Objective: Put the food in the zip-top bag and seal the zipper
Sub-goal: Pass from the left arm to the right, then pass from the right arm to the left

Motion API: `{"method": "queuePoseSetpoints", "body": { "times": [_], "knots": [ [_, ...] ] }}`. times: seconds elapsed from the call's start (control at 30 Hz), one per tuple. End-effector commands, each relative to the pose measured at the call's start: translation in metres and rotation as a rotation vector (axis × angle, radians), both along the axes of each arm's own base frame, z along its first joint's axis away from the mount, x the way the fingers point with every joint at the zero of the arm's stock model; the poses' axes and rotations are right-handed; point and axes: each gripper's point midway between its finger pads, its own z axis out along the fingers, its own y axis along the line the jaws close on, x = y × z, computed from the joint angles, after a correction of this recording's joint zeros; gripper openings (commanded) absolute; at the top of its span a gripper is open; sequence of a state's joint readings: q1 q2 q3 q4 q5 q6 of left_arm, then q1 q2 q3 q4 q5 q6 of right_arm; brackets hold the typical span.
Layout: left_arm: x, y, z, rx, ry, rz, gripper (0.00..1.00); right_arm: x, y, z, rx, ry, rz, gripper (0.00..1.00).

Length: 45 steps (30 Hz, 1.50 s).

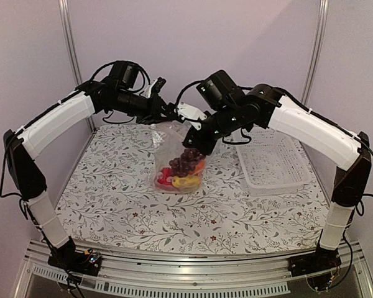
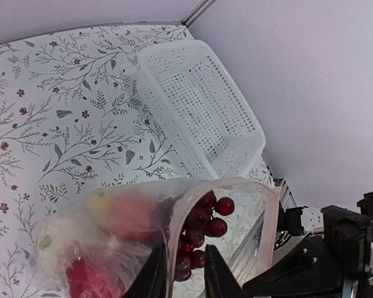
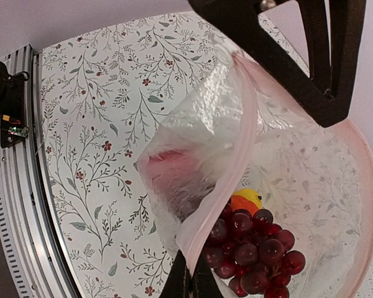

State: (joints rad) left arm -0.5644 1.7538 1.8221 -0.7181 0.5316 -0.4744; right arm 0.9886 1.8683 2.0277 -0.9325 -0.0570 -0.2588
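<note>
Clear crinkly zip-top bag (image 1: 166, 141) mid-table on floral cloth (image 1: 112, 186), mouth held up. Dark red grape bunch (image 3: 255, 254) and other food inside. Right gripper (image 3: 188, 279) clamps pinkish zipper rim (image 3: 236, 143). Left gripper (image 2: 185, 264) straddles rim; we cannot tell its grip. We judge loading done; next, press zipper closed along mouth.

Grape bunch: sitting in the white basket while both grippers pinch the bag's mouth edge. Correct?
Not quite. The grape bunch is inside the zip-top bag, not in the white basket; the right wrist view shows it through the open mouth. Also, only the right gripper clearly pinches the bag's mouth edge; the left gripper straddles it.
</note>
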Motion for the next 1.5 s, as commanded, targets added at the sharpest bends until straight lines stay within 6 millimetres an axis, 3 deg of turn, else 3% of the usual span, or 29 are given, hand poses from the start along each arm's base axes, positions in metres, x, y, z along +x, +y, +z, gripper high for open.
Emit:
{"method": "queuePoseSetpoints", "body": {
  "times": [0.0,0.1,0.17,0.2,0.23,0.33,0.43,0.57,0.73,1.1,1.47],
  "knots": [
    [-0.001,0.018,0.044,-0.017,-0.201,0.048,0.27,-0.002,0.001,0.0,0.008,0.006,-0.009,0.0],
    [-0.008,0.041,0.077,-0.026,-0.399,0.105,0.35,-0.003,-0.003,0.001,0.006,0.0,-0.011,0.0],
    [-0.02,0.056,0.09,-0.059,-0.51,0.136,0.42,-0.005,-0.004,0.003,0.011,0.001,-0.01,0.0],
    [-0.027,0.063,0.081,-0.063,-0.535,0.144,0.5,-0.006,-0.005,0.003,0.011,0.005,-0.01,0.0],
    [-0.036,0.07,0.095,-0.098,-0.602,0.154,0.54,-0.007,-0.006,0.002,0.01,0.01,-0.009,0.0],
    [-0.056,0.09,0.072,-0.102,-0.672,0.177,0.67,-0.009,-0.008,-0.003,0.003,0.023,-0.009,0.0],
    [-0.066,0.103,0.048,-0.096,-0.681,0.196,0.72,-0.011,-0.01,-0.004,0.001,0.026,-0.01,0.0],
    [-0.064,0.102,0.016,-0.107,-0.631,0.167,0.7,-0.014,-0.01,-0.003,0.007,0.038,-0.006,0.0],
    [-0.055,0.092,-0.013,-0.151,-0.573,0.107,0.59,-0.016,-0.011,-0.002,0.011,0.043,-0.006,0.0],
    [-0.052,0.057,-0.03,-0.297,-0.526,-0.072,0.47,-0.015,-0.011,-0.004,0.008,0.046,-0.011,0.0],
    [-0.04,0.04,-0.038,-0.335,-0.511,-0.141,0.2,-0.015,-0.011,-0.003,0.013,0.046,-0.013,0.0]
  ]
}}
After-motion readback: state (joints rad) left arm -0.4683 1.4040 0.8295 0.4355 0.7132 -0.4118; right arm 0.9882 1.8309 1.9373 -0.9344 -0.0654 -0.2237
